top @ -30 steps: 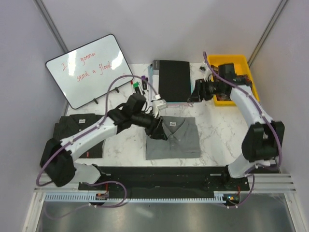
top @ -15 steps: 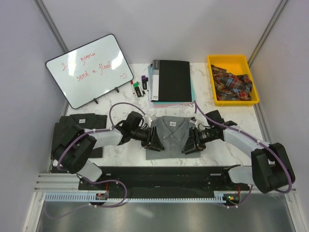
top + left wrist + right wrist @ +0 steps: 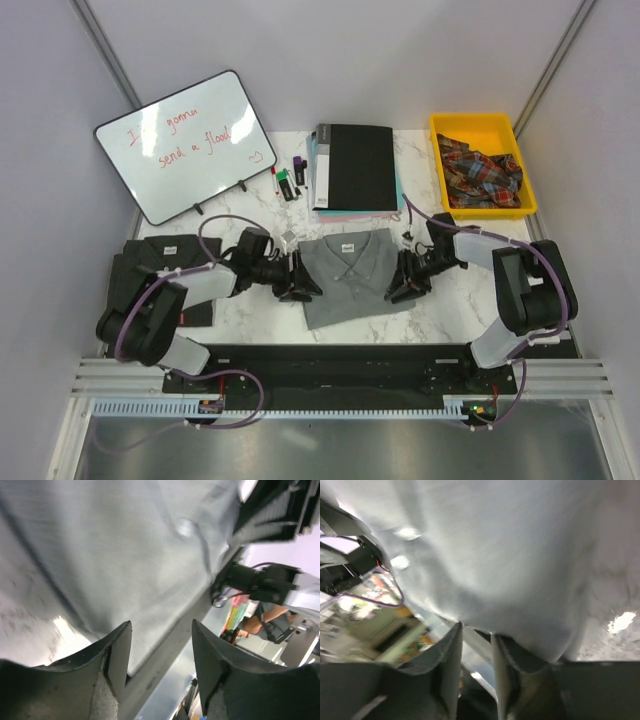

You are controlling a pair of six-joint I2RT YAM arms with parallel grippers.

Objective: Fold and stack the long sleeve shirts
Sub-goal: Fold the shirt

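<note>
Seen from above, the grey shirt (image 3: 352,275) lies folded in the middle of the white marbled table (image 3: 450,300), collar toward the far side and the whole bundle a little askew. The left gripper (image 3: 298,282) is low at its left edge and the right gripper (image 3: 405,282) low at its right edge. The striped charcoal shirt (image 3: 160,275) sits folded well apart at the table's left end. Along the far side stand a whiteboard (image 3: 190,145), some markers (image 3: 288,182), a black book (image 3: 355,165) and a yellow bin (image 3: 450,125) holding plaid cloth (image 3: 480,170).

The overhead view does not show how the jaws stand – the wrist cameras do, though both are blurred. At the left wrist the two fingers (image 3: 117,655) stand clearly apart and released, with grey cloth spread beyond them and its edge crossing the gap. At the right wrist the fingers (image 3: 451,665) are drawn close, only a slim gap between them, and the shirt's edge hangs right at their tips – whether they pinch it cannot be told. Neither wrist view shows the charcoal shirt.
</note>
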